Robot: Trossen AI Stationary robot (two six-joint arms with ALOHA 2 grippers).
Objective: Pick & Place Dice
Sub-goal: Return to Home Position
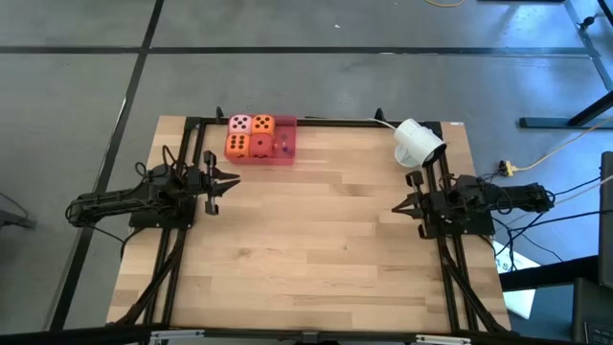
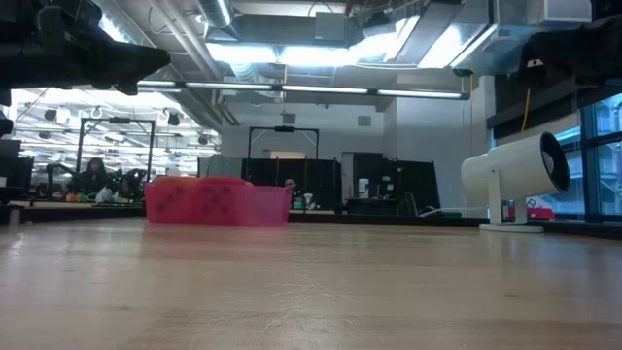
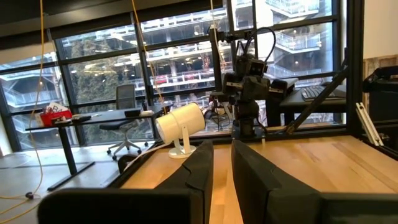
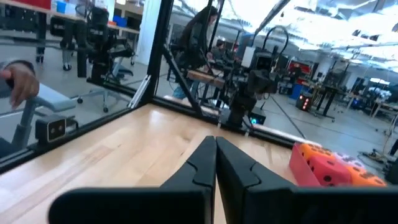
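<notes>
Well, all four dice sit inside the red tray (image 1: 290, 156) near the far edge of the counter (image 1: 316, 249), left of middle. The pink die (image 1: 240, 123) and an orange die (image 1: 262, 123) make the back row, with the other orange die (image 1: 237, 146) and the red die (image 1: 260, 147) packed close in front of them. The left hand (image 1: 213, 182) hovers at the counter's left side, well apart from the tray, its fingers a little apart. The right hand (image 1: 407, 204) hangs at the right side, fingers pressed together, near a white cylindrical device (image 1: 419, 142).
</notes>
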